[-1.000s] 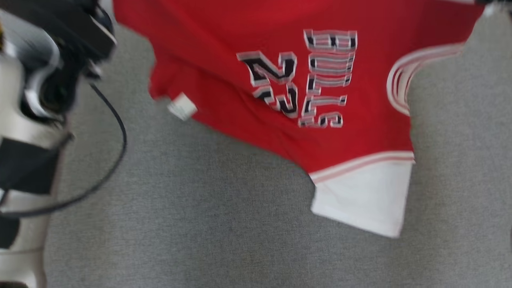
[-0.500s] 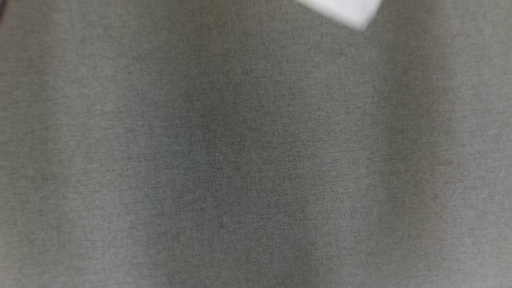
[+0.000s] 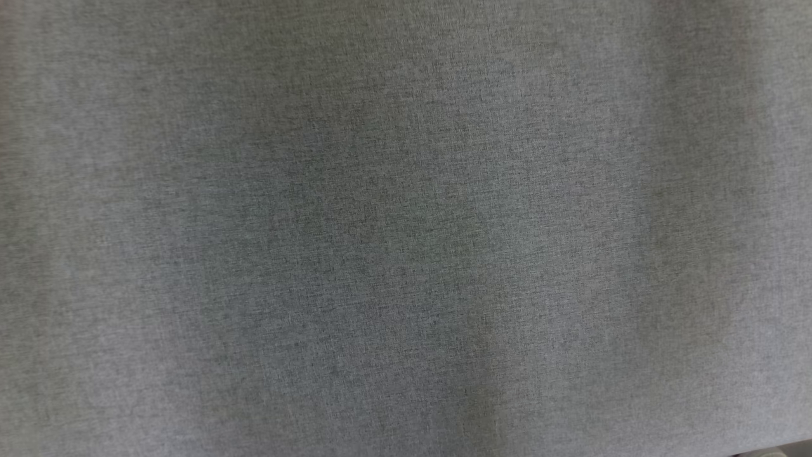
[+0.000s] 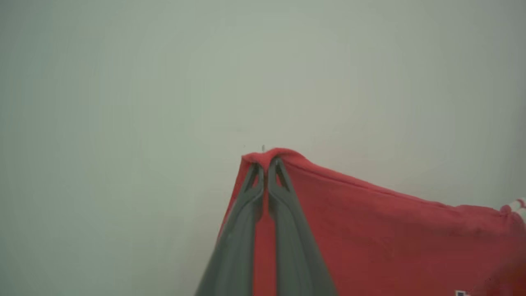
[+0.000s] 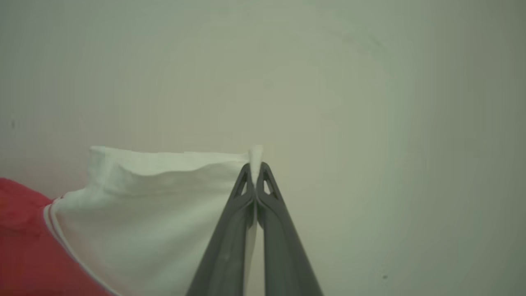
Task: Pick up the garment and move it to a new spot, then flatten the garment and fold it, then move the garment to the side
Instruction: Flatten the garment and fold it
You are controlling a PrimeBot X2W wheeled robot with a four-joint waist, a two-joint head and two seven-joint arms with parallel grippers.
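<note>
Grey cloth (image 3: 406,228) is lying below your head camera. Your left gripper (image 4: 266,164) is clamping the red edge of the garment (image 4: 370,230), jaws pressed together on it, before a pale background (image 4: 123,102). Your right gripper (image 5: 255,166) is pinching the corner of its white part (image 5: 156,205) the same way.

Grey woven surface (image 3: 406,228); pale plain backdrop (image 4: 123,82)
</note>
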